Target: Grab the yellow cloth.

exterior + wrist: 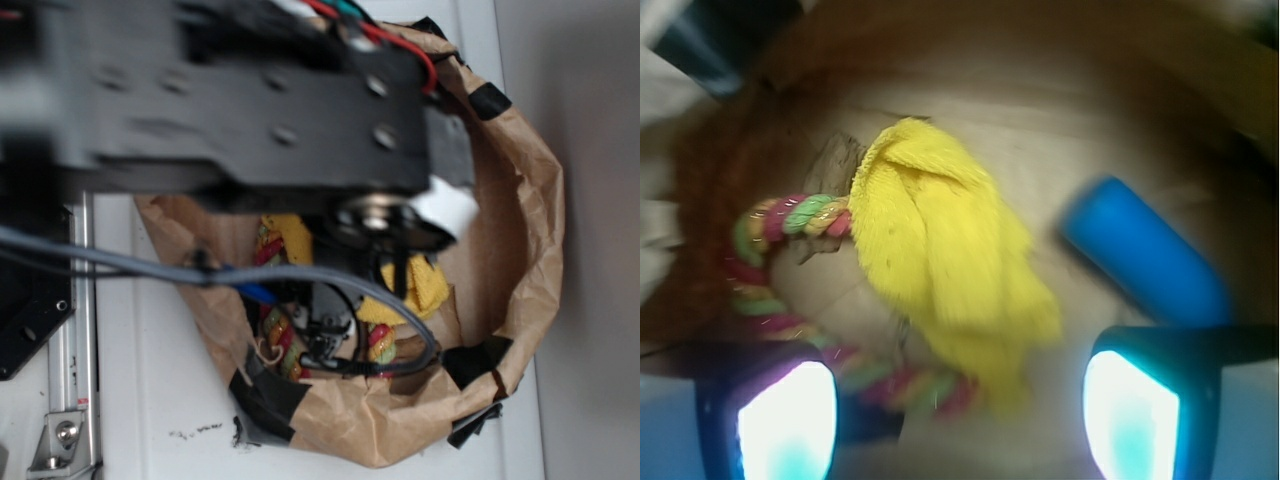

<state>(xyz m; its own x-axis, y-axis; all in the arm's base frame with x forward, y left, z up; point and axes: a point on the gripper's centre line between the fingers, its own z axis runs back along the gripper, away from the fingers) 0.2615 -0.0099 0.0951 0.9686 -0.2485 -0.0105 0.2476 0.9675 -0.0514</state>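
The yellow cloth (940, 250) lies crumpled on the floor of a brown paper bag, running from upper left to lower right in the wrist view. In the exterior view parts of the yellow cloth (425, 283) show past the arm. My gripper (958, 415) hangs above it, open, with glowing fingertips (785, 425) wide apart and nothing between them. The cloth's lower end reaches toward the gap between the fingers. In the exterior view my gripper (325, 330) is down inside the bag, largely hidden by the arm.
A red-green-yellow braided rope (770, 270) loops left of and under the cloth. A blue bottle (1145, 250) lies to the right. The paper bag walls (520, 230), patched with black tape, ring everything. A grey cable (120, 255) crosses the bag's opening.
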